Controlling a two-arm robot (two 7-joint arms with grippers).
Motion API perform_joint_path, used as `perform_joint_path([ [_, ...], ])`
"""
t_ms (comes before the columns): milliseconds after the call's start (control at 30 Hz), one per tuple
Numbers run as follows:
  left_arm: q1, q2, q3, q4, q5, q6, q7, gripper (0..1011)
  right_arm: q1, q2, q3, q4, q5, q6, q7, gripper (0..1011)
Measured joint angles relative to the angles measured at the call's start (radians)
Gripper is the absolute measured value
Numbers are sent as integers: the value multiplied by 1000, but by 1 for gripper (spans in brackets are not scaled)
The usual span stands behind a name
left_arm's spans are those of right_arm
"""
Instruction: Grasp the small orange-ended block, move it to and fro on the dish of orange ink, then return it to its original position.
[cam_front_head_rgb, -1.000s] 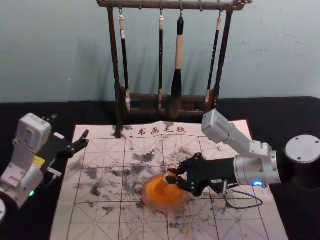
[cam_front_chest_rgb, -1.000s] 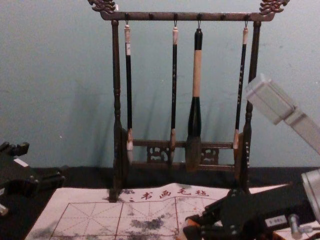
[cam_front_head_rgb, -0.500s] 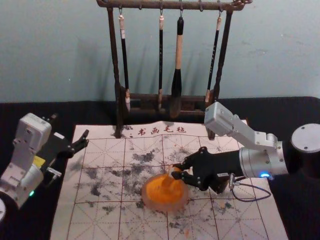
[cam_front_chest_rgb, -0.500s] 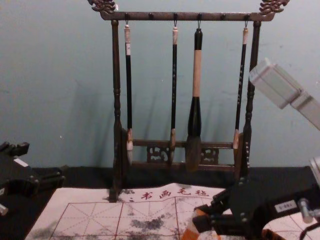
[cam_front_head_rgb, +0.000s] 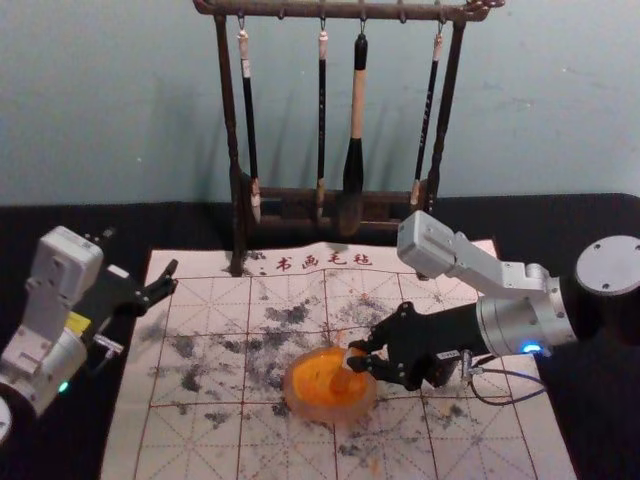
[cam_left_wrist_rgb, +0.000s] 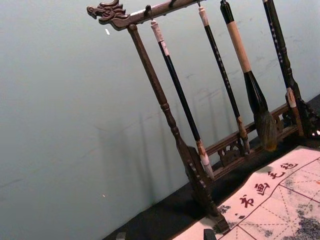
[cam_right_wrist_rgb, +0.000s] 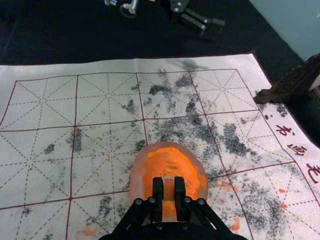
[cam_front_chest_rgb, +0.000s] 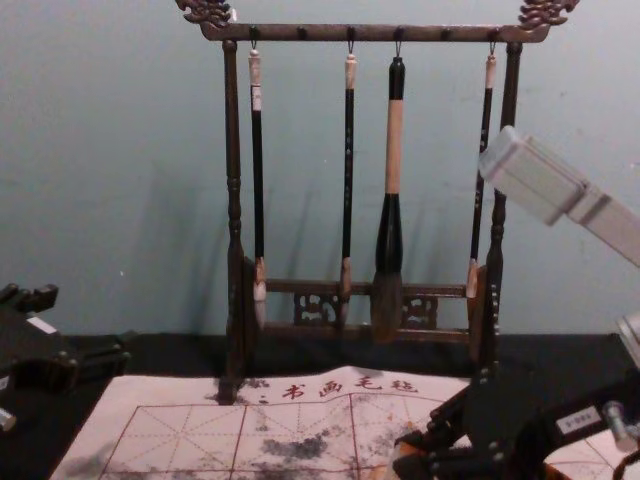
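In the head view, my right gripper (cam_front_head_rgb: 360, 362) is over the right part of the round orange ink dish (cam_front_head_rgb: 328, 412), shut on the small pale block (cam_front_head_rgb: 354, 357). The right wrist view has the block (cam_right_wrist_rgb: 168, 189) pinched between the fingertips of my right gripper (cam_right_wrist_rgb: 169, 191), in front of the dish's orange ink. Whether the block touches the ink, I cannot tell. Parked at the left, my left gripper (cam_front_head_rgb: 142, 254) is open and empty; its fingertips edge into the left wrist view (cam_left_wrist_rgb: 165, 235).
A dark wooden rack (cam_front_head_rgb: 238, 215) with several hanging brushes stands behind the gridded, ink-stained mat (cam_front_head_rgb: 200, 440). A cable (cam_front_head_rgb: 515, 397) loops below my right wrist.
Over the dish, my right gripper first moved away from the body and right with the block. Since half a second ago it has come slightly nearer the body. The left arm stayed still.
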Motion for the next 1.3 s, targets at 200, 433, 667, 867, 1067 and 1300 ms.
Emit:
perform_joint_path([
  [200,0,0,0,0,0,0,0,1001,9,-4,-11,6,-3,6,4,119],
  [433,0,0,0,0,0,0,0,1001,19,-10,-21,15,-7,11,6,119],
  [667,0,0,0,0,0,0,0,1001,29,-14,-27,24,-12,18,5,119],
  [867,0,0,0,0,0,0,0,1001,32,-18,-23,28,-13,21,-7,119],
  [1067,0,0,0,0,0,0,0,1001,32,-16,-15,28,-13,23,-20,119],
  [1300,0,0,0,0,0,0,0,1001,32,-6,-14,22,-17,31,-22,119],
])
